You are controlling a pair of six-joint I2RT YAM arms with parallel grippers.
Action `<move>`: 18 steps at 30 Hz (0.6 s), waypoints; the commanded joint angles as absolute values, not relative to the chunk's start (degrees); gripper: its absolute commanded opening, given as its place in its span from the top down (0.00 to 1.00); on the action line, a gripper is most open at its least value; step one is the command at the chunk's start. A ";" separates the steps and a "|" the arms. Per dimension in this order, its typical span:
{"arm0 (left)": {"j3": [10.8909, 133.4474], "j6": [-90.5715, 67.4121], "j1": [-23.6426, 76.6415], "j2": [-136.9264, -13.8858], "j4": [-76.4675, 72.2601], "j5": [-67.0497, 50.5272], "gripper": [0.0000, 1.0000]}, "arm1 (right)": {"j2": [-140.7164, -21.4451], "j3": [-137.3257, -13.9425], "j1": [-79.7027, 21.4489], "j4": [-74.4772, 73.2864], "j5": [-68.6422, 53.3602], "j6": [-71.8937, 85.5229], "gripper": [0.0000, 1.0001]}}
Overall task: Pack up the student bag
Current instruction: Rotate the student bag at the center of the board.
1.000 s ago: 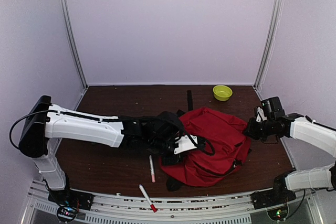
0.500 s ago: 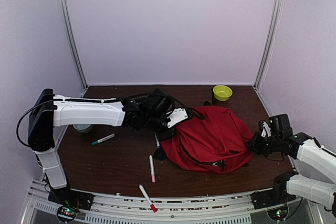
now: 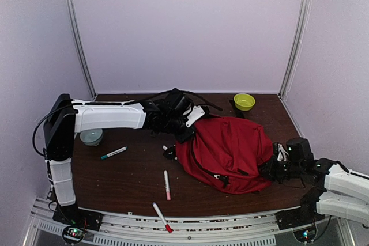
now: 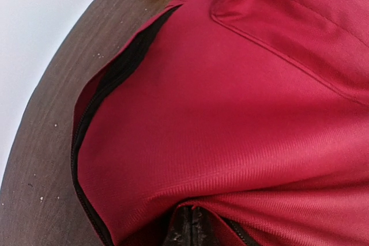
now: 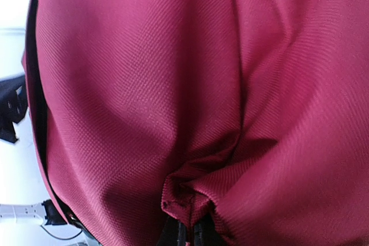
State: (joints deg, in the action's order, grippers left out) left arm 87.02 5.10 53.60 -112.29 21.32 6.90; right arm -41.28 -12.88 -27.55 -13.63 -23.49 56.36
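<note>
The student bag (image 3: pixel 228 151), red fabric with black zippers, lies bunched right of the table's middle. My left gripper (image 3: pixel 193 124) is at its far left edge, shut on a fold of the red fabric. In the left wrist view the bag (image 4: pixel 230 102) fills the frame, its black zipper (image 4: pixel 104 90) gapes, and the left gripper (image 4: pixel 193 226) pinches cloth at the bottom. My right gripper (image 3: pixel 271 168) is at the bag's near right edge, shut on fabric. The right wrist view shows the right gripper (image 5: pixel 190 230) clamped on a puckered fold of the bag (image 5: pixel 144 84).
A yellow-green bowl (image 3: pixel 244 101) stands at the back right, with a black strap (image 3: pixel 230 109) beside it. A pale bowl (image 3: pixel 91 136) sits at the left. A green marker (image 3: pixel 113 152) and two red-tipped markers (image 3: pixel 166 184) (image 3: pixel 162 217) lie on the table's left front.
The left arm has swung toward the back with the bag's edge in it. The right arm has drawn back toward the front. The bag has turned and shifted between them.
</note>
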 commanded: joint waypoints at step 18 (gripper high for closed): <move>92.60 -1.82 47.55 -114.64 17.28 5.26 0.96 | -53.74 -21.11 -49.32 -4.51 -13.10 64.68 0.91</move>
